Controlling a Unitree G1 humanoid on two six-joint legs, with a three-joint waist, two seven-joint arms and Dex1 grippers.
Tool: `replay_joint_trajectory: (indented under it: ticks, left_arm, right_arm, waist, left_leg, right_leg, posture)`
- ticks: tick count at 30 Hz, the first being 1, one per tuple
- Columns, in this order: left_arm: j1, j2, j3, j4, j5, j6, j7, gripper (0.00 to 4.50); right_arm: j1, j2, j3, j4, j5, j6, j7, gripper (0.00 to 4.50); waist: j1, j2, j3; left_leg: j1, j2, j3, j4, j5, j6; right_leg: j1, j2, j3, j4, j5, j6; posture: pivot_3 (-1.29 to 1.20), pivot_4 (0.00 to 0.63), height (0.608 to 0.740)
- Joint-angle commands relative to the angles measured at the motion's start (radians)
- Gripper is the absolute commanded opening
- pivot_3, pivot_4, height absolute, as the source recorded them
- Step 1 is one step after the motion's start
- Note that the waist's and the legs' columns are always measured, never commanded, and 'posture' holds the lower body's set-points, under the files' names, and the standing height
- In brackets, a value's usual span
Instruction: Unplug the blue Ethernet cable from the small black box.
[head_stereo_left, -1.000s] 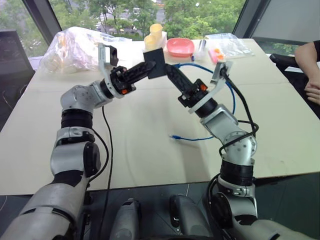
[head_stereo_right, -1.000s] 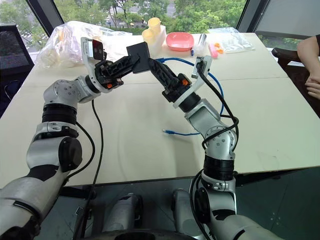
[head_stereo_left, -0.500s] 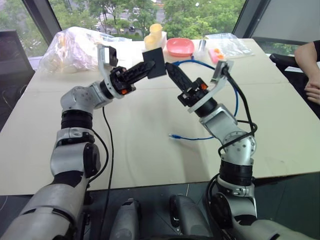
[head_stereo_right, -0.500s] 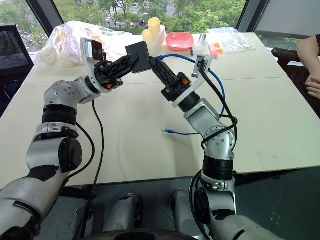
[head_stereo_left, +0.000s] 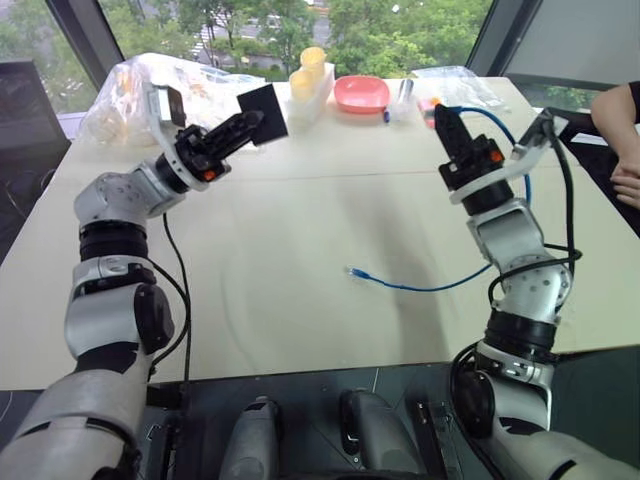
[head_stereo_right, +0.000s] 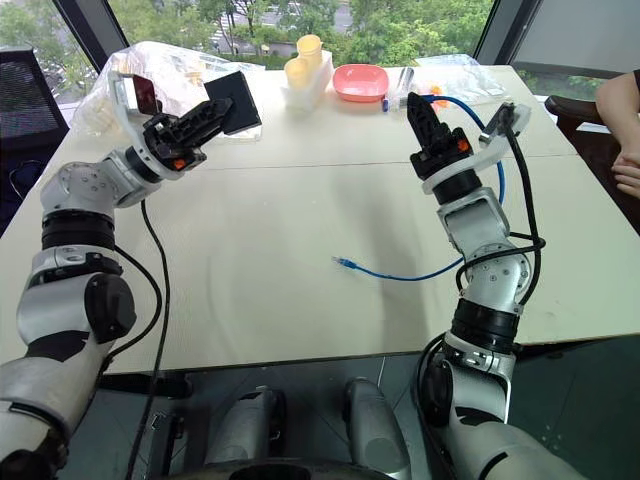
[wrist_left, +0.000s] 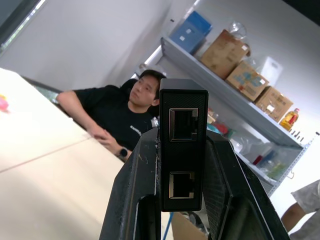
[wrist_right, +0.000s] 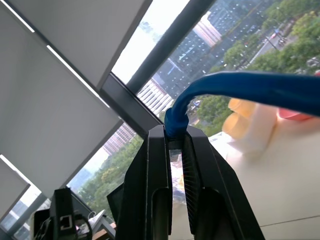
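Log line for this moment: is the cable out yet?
left gripper: shut on small black box | right gripper: shut on blue Ethernet cable | ports: both empty | cable: unplugged, free end on table

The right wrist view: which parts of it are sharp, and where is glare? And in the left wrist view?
Right wrist view: the blue Ethernet cable is soft, the buildings sharper, the sky glares white. Left wrist view: the small black box is sharp, the shelves behind slightly soft.

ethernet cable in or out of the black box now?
Out. The small black box in the left gripper shows two empty ports; right gripper holds the blue Ethernet cable well apart.
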Motion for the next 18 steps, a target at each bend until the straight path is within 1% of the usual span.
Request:
replay_joint_trajectory:
  ticks: [1,4,6,8,9,10,11,15,16,18]
  left_arm:
    - [0.020,-0.047,-0.061,-0.080,0.082,-0.154,0.090,0.54]
    - [0.043,-0.115,-0.105,-0.105,0.163,-0.324,0.195,0.54]
    - [0.063,-0.164,-0.149,-0.112,0.229,-0.458,0.253,0.54]
    - [0.073,-0.205,-0.175,-0.107,0.269,-0.548,0.292,0.54]
    - [0.074,-0.224,-0.185,-0.097,0.286,-0.590,0.308,0.54]
    - [0.073,-0.245,-0.195,-0.081,0.304,-0.635,0.330,0.54]
    - [0.071,-0.258,-0.202,-0.069,0.317,-0.668,0.344,0.54]
    - [0.047,-0.309,-0.223,0.038,0.392,-0.831,0.446,0.54]
    - [0.038,-0.322,-0.225,0.075,0.406,-0.866,0.470,0.54]
    - [0.022,-0.344,-0.232,0.148,0.437,-0.936,0.519,0.54]
  right_arm:
    - [-0.056,0.007,0.026,0.075,-0.062,-0.020,-0.056,0.16]
    - [-0.089,-0.003,0.058,0.195,-0.162,-0.001,-0.147,0.16]
    - [-0.113,-0.006,0.052,0.281,-0.206,0.009,-0.217,0.16]
    - [-0.131,-0.013,0.040,0.346,-0.239,0.019,-0.271,0.16]
    - [-0.138,-0.016,0.033,0.372,-0.252,0.025,-0.294,0.90]
    - [-0.142,-0.020,0.030,0.389,-0.261,0.034,-0.304,1.25]
    - [-0.145,-0.023,0.027,0.399,-0.268,0.041,-0.309,1.73]
    - [-0.133,-0.027,0.015,0.374,-0.274,0.089,-0.340,3.90]
    - [-0.118,-0.026,0.015,0.347,-0.267,0.119,-0.349,4.37]
    - [-0.069,-0.020,0.018,0.246,-0.215,0.227,-0.362,4.45]
  waist:
    - [0.001,0.000,0.000]
    - [0.004,0.000,0.000]
    - [0.006,0.000,0.000]
    - [0.014,0.000,0.000]
    - [0.020,0.000,0.000]
    - [0.023,0.000,0.000]
    - [0.026,0.000,0.000]
    - [0.027,0.000,0.000]
    - [0.027,0.000,0.000]
    - [0.028,0.000,0.000]
  left_leg:
    - [0.000,0.000,0.000,0.000,0.000,0.000]
    - [0.000,0.000,0.000,0.001,0.000,0.000]
    - [0.000,0.000,0.001,0.001,0.000,0.000]
    - [-0.001,0.000,0.001,0.000,0.000,0.000]
    - [-0.001,0.000,0.002,0.000,0.000,0.000]
    - [-0.002,-0.001,0.002,0.000,0.000,0.000]
    - [-0.002,-0.001,0.002,0.000,0.000,0.001]
    - [-0.002,-0.001,0.003,0.001,-0.001,0.002]
    - [-0.002,-0.001,0.002,0.001,-0.001,0.002]
    - [-0.002,-0.001,0.002,0.001,-0.001,0.002]
  right_leg:
    - [0.000,0.000,0.000,0.000,0.000,0.000]
    - [0.000,-0.001,0.001,0.000,0.000,0.000]
    - [0.000,-0.001,0.001,0.000,0.000,0.000]
    - [0.000,-0.001,0.001,-0.001,0.000,0.000]
    - [0.000,-0.001,0.001,-0.001,0.000,0.000]
    - [-0.001,-0.001,0.001,-0.002,0.000,0.000]
    - [-0.001,-0.001,0.002,-0.002,0.000,0.000]
    - [-0.001,0.000,0.002,-0.002,0.000,0.000]
    - [-0.001,0.000,0.002,-0.002,0.000,0.000]
    - [-0.001,0.000,0.002,-0.002,0.000,0.000]
  posture:
    - [0.00,0.150,0.740]
    - [0.00,0.150,0.740]
    - [0.00,0.150,0.740]
    - [0.00,0.150,0.740]
    - [0.00,0.150,0.740]
    - [0.00,0.150,0.740]
    - [0.00,0.150,0.740]
    - [0.00,0.150,0.740]
    - [0.00,0.150,0.740]
    - [0.00,0.150,0.740]
